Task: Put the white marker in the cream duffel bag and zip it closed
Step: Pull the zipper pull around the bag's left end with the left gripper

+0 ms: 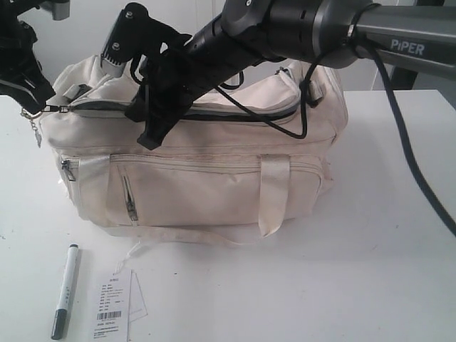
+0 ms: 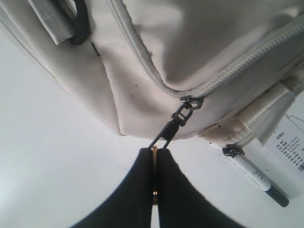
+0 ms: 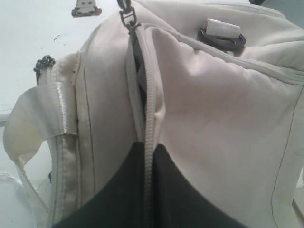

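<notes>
The cream duffel bag point(image 1: 214, 178) stands on the white table, its top zip point(image 1: 235, 117) showing a dark slit. The white marker point(image 1: 65, 291) lies on the table in front of the bag's left end, outside it; it also shows in the left wrist view as the marker point(image 2: 259, 180). My left gripper point(image 2: 154, 151) is shut on the metal zipper pull point(image 2: 167, 134) at the bag's left end. My right gripper point(image 3: 149, 148) reaches across the bag top and is shut on the zipper tape point(image 3: 151, 95) beside the opening.
A white barcode paper tag point(image 1: 114, 306) lies right of the marker. A front pocket zip point(image 1: 130, 199) and a webbing handle point(image 1: 273, 192) face the camera. A strap ring point(image 3: 222, 37) sits on the bag's top.
</notes>
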You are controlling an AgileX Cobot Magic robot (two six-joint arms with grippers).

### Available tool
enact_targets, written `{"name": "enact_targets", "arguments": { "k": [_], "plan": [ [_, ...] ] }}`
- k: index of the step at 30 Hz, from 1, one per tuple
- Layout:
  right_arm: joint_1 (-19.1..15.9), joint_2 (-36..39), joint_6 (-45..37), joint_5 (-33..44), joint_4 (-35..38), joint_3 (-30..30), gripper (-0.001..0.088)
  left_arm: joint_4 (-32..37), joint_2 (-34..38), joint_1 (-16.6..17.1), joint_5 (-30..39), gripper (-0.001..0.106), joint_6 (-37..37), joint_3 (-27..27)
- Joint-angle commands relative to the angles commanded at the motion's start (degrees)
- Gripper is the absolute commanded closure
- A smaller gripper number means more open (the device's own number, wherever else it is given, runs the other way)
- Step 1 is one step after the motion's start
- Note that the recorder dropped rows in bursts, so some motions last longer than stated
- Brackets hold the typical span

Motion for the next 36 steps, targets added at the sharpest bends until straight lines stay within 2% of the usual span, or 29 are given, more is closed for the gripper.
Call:
{"name": "enact_targets", "arguments": {
  "k": [17,36],
  "plan": [
    [0.0,0.0,0.0,0.2,0.0,0.0,0.0868,5.8,1.3,0.0,-6.2,0.105,-1.4,0.0],
    [0.0,0.0,-0.4,1.5,-0.3,0.0,0.0868,7.6,2.4,0.0,-17.1,0.105,-1.6,0.0]
  ]
}}
